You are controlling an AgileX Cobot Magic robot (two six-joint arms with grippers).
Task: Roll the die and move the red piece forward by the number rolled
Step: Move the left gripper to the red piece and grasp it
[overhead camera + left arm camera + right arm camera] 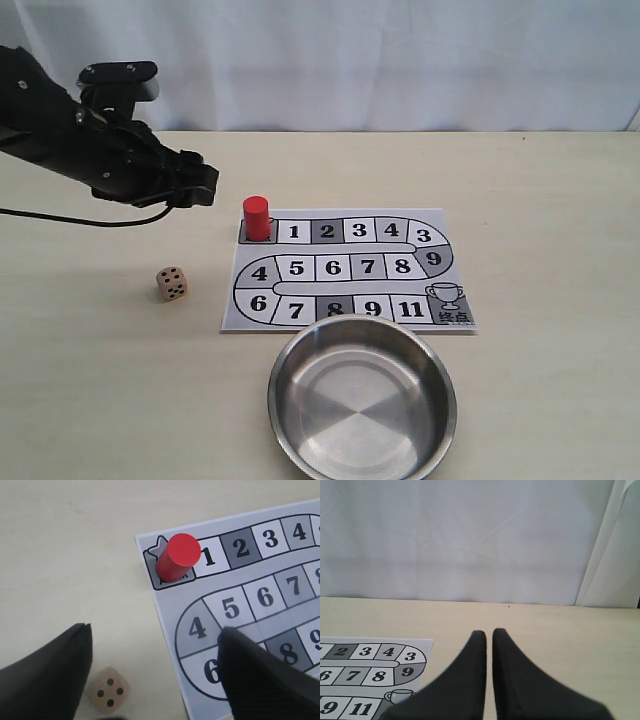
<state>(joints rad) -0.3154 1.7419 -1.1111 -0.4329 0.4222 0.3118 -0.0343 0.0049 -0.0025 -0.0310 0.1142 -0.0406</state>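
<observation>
The red piece [257, 217] [177, 557] stands upright on the star start square at the top-left corner of the paper board [345, 270] [250, 605]. The die [171, 283] [109, 689] lies on the table left of the board, four pips facing up. My left gripper [205, 186] [156, 630] hovers open above the table, up and left of the red piece, with nothing between its fingers [60, 670]. My right gripper [489, 632] is shut and empty, off to the right of the board; the exterior view does not show it.
A shiny steel bowl [300, 370] sits at the front, just below the board's lower edge. A black cable [60, 216] hangs from my left arm above the table. A white curtain [470, 540] backs the table.
</observation>
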